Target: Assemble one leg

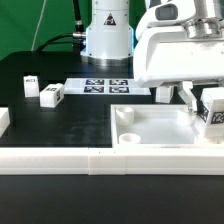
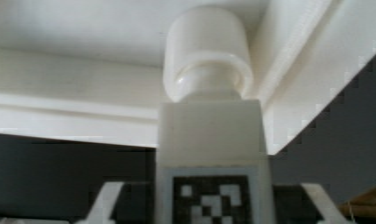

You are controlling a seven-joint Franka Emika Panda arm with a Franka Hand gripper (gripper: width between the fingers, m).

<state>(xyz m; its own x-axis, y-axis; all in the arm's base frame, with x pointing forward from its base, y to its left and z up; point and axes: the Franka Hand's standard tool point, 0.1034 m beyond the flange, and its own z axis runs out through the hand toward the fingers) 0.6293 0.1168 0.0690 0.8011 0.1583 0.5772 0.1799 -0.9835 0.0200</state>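
Note:
My gripper (image 1: 205, 104) is shut on a leg (image 1: 213, 112), a stubby white block with a black-and-white tag, at the exterior view's right. It holds the leg over the right part of the large white tray-like part (image 1: 150, 128), near a corner. In the wrist view the leg (image 2: 211, 130) fills the middle between my gripper's (image 2: 211, 205) fingers (image 2: 114, 198). Its rounded peg end (image 2: 211, 45) points at the white tray part (image 2: 78, 95). Whether the peg touches the tray I cannot tell.
Two loose legs (image 1: 52, 94) (image 1: 30, 84) lie on the black table at the exterior view's left. Another white part (image 1: 3, 118) shows at the left edge. The marker board (image 1: 105, 87) lies behind the tray. A white rail (image 1: 90, 160) runs along the front. The robot base (image 1: 108, 35) stands at the back.

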